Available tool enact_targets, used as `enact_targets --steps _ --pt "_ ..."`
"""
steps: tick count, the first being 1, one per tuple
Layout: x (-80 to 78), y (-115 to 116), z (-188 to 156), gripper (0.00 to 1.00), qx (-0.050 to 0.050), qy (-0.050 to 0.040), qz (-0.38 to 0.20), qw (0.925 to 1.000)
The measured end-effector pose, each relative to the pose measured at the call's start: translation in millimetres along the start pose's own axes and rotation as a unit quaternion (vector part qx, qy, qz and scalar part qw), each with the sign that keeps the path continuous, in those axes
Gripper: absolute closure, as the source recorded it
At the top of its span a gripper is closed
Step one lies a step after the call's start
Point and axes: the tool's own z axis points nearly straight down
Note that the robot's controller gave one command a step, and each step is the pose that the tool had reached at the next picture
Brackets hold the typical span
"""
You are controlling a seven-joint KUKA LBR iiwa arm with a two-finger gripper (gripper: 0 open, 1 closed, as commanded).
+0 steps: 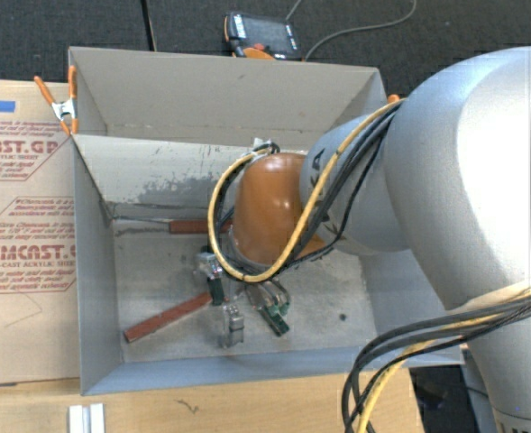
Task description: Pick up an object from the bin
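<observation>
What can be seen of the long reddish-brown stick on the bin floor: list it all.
The reddish-brown stick is long, thin, flat and straight, with a matt look like painted wood or plastic. It lies flat on the floor of the grey bin, in the view's lower left, slanting up toward the middle. Its right end runs in beside the pincer, so contact there cannot be judged. Nothing else touches it.

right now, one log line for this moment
end effector: low in bin | nearest: brown stick, by its right end | grasp: unclear
</observation>
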Motion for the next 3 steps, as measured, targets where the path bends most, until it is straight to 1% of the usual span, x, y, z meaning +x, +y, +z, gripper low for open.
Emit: enact_targets --steps 1,2,3 --pt "-2.6 -3.9 -4.4 1.0 0.002 -0.0038 0.002 1.0" --pt "-30.6 -20.9 -128.8 1.0 0.003 -0.009 -0.027 0.9996" --pt "-28.3 -20.2 -124.0 0.0 0.002 -0.0045 -0.027 0.9996"
